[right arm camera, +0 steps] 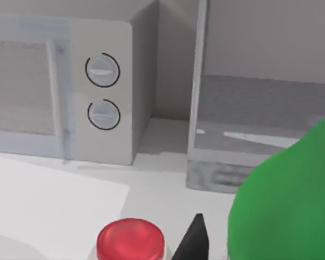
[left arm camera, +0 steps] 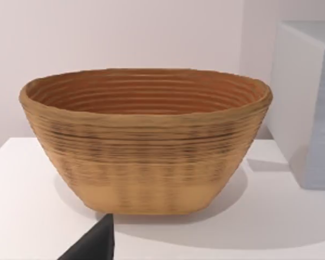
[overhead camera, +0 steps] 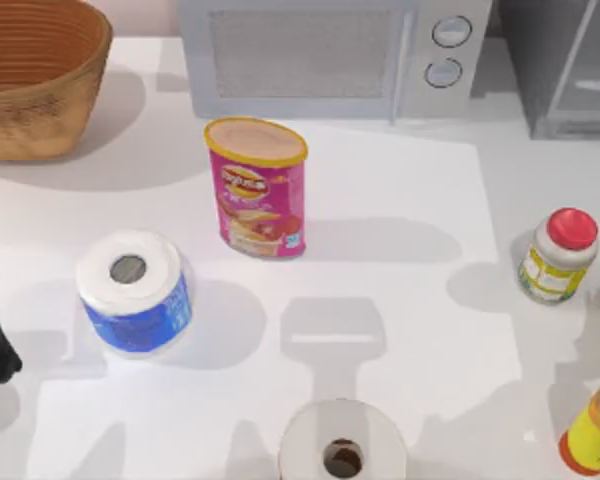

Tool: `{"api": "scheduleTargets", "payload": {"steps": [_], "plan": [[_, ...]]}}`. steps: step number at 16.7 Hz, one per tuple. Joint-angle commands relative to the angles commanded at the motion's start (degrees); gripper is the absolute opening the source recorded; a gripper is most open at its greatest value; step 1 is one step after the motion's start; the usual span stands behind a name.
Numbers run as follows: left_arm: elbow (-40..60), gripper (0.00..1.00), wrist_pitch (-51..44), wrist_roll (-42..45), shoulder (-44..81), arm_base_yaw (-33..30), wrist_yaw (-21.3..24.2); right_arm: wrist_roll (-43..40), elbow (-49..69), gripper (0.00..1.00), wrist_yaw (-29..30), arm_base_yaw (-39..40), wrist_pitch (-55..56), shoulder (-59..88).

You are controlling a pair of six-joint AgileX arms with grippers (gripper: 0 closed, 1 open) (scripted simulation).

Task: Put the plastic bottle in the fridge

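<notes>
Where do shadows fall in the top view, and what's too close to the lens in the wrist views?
Top view: soft grey shadows run rightward from the pink can and leftward from the red-lidded jar across the white table. Right wrist view: the green bottle looms as a featureless mass against the lens, with the fridge behind it. Left wrist view: the basket casts a faint shadow beneath.

Bare worktop [overhead camera: 400, 190] lies open between the pink can [overhead camera: 258, 187] and the red-lidded jar [overhead camera: 558, 256], running back toward the fridge [overhead camera: 570, 70]. The microwave [overhead camera: 330, 55] blocks the back beside it; a yellow bottle [overhead camera: 595, 432] stands near the right edge.
</notes>
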State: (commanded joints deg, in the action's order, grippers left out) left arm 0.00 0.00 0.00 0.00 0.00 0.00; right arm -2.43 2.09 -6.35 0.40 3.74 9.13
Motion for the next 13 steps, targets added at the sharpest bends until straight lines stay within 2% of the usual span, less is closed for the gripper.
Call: {"api": "scheduleTargets", "payload": {"steps": [3,5,13], "plan": [[0.0,1.0,0.0,0.0,0.0,0.0,0.0,2.2,-1.8,0.01,5.0,-0.4,-3.0,-7.2],[0.0,1.0,0.0,0.0,0.0,0.0,0.0,2.4,-2.1,0.01,6.3,-0.4,-3.7,-9.1],[0.0,1.0,0.0,0.0,0.0,0.0,0.0,2.6,1.1,0.01,5.2,-1.2,-0.2,-5.3]]}}
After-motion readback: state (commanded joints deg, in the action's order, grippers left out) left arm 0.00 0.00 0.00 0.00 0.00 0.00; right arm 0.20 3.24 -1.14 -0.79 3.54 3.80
